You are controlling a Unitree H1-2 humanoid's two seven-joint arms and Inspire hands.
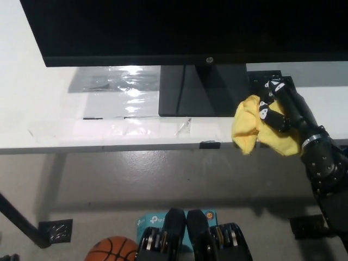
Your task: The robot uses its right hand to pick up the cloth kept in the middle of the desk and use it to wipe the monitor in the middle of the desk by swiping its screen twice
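Note:
My black right hand [281,106] is shut on the yellow cloth [250,128] at the right of the white desk [54,119]. The cloth is bunched, with its lower folds hanging past the desk's front edge. The black monitor [179,30] spans the top of the head view, and its stand base [201,89] sits just left of the hand. My white left hand is not in view.
A glossy plastic sheet [117,81] lies on the desk left of the stand. A small black clip [210,144] sits on the front edge. On the floor below are a basketball [111,250], a teal box [152,222] and a desk foot [54,231].

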